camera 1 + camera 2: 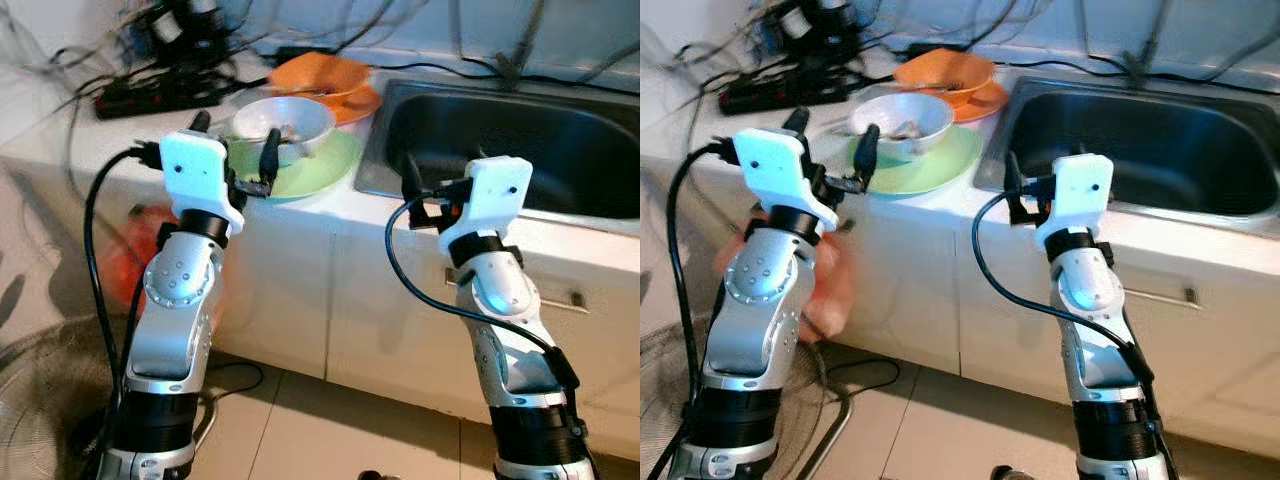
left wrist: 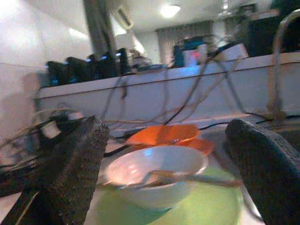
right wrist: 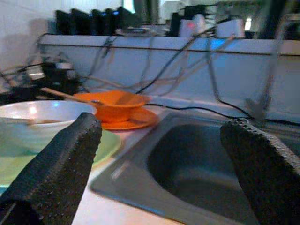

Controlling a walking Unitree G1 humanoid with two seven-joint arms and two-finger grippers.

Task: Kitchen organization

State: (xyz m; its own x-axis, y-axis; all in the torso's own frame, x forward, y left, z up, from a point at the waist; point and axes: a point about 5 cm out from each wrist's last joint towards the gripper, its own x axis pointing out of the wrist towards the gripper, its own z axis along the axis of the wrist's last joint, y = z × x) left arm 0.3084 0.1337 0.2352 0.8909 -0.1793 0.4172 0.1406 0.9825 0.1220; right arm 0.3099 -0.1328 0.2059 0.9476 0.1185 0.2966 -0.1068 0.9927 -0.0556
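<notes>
A white bowl (image 1: 285,118) with utensils in it stands on a green plate (image 1: 325,165) near the counter's front edge. Behind it, an orange bowl (image 1: 320,72) sits on an orange plate (image 1: 362,104). To their right lies a dark steel sink (image 1: 560,130). My left gripper (image 1: 235,140) is open at the counter edge, just in front of the white bowl (image 2: 154,176), which is framed between its fingers (image 2: 75,173). My right gripper (image 1: 440,172) is open at the sink's front left corner, with nothing between its fingers (image 3: 56,173).
A black power strip (image 1: 150,95) and tangled cables run along the back of the counter. White cabinet fronts with a handle (image 1: 575,297) stand below. An orange bag (image 1: 135,250) hangs at the left, above a fan grille (image 1: 40,400) on the floor.
</notes>
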